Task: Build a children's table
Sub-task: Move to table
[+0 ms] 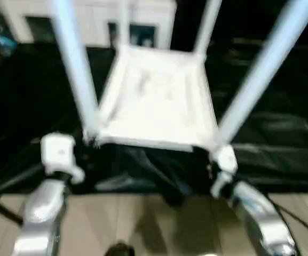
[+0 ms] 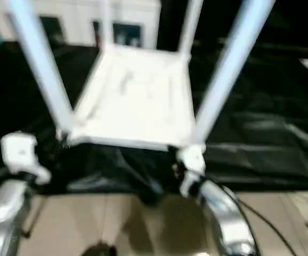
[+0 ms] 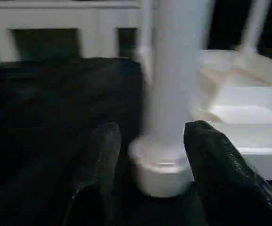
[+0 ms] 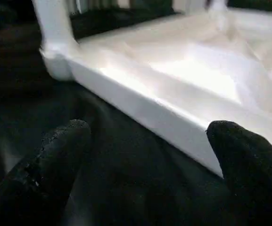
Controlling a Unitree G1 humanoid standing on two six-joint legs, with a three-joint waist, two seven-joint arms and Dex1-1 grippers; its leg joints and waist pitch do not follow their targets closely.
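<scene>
1. The left pincer point(image 3: 147, 155) stands partly open, its two black fingers point(image 3: 220, 165) on either side of the base of one white leg point(image 3: 173, 84). The leg's round collar sits in the gap between them. Whether the fingers actually press on the leg, I cannot tell.

2. The right pincer point(image 4: 147, 155) is spread wide and holds nothing. Its fingers point(image 4: 55, 160) hang just in front of the rim along the near edge of the white slab, close to it but apart from it.

3. The children's table point(image 1: 159, 101) lies upside down on a surface draped in black sheeting point(image 1: 25, 101), rimmed underside facing up. Four long white legs rise from its corners, the two near ones slanting up past the top of the head views.

4. From the head views, the left wrist point(image 1: 60, 154) sits at the near left corner of the upturned table, and the right wrist point(image 1: 223, 165) at the near right corner. Both silver forearms reach in from below.

5. The black sheeting is crinkled and glossy, and hangs over the near edge of whatever carries it. Below that edge is a pale tiled floor point(image 1: 143, 224).

6. Behind the table, against the far side of the room, stands a white cabinet point(image 1: 89, 21) with dark panels in its front.
</scene>
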